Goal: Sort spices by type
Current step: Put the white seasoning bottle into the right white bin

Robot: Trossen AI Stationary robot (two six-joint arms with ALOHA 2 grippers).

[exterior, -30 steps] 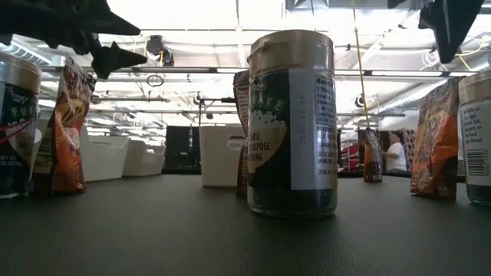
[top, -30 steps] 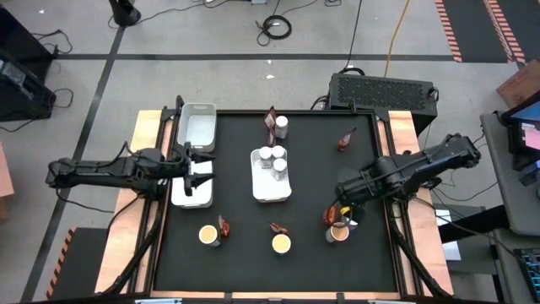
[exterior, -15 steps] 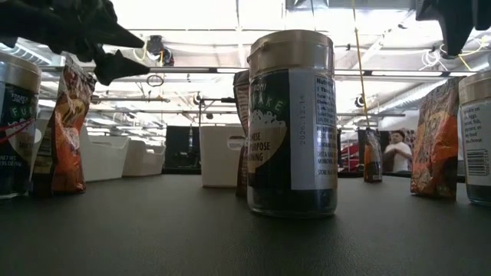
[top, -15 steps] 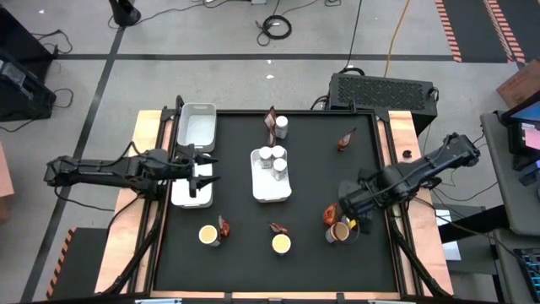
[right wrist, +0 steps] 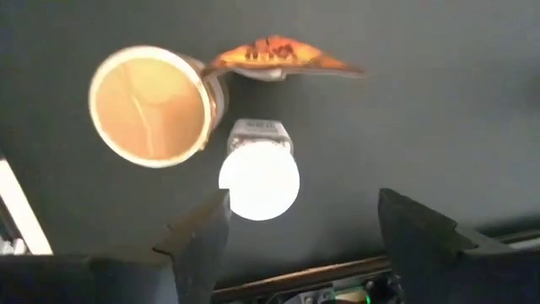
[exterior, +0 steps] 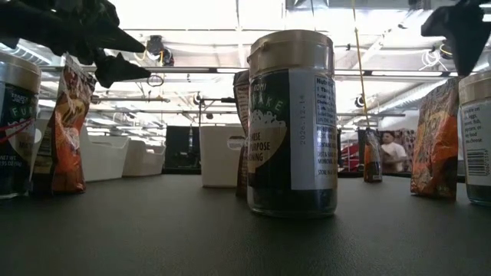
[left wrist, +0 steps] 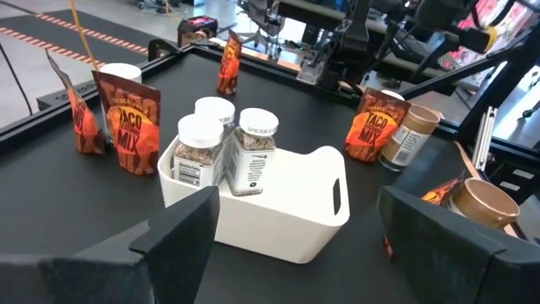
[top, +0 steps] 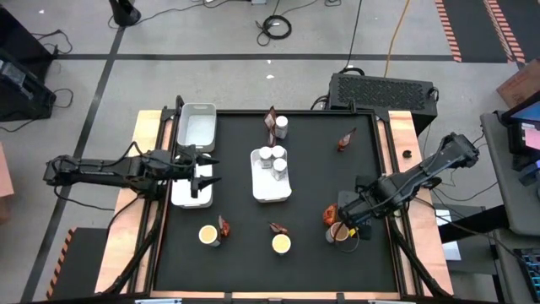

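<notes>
My right gripper (right wrist: pixel 308 245) is open and hangs above a white-capped jar (right wrist: pixel 260 179) near the table's near right corner, touching nothing. Beside that jar stand a yellow-orange-topped tub (right wrist: pixel 152 105) and a reddish-brown packet (right wrist: pixel 278 57). In the high view the right gripper (top: pixel 348 221) covers the jar. My left gripper (left wrist: pixel 295 245) is open and waits above a white tray (top: pixel 192 196) at the table's left side. The middle tray (left wrist: pixel 287 207) holds three white-capped jars (left wrist: pixel 253 152). Two more tubs (top: pixel 208 235) (top: pixel 281 244), each with a packet beside it, stand near the near edge.
A third white tray (top: pixel 197 125) sits at the far left. A jar (top: pixel 281 125) with two packets (top: pixel 270 122) stands at the far edge, and a lone packet (top: pixel 346 139) at the far right. Bare black tabletop lies between the middle tray and the right side.
My right gripper has moved toward the table's near edge, from beside the packet to above the white-capped jar and the tub. Its fingers have stayed apart. No object has shifted.
</notes>
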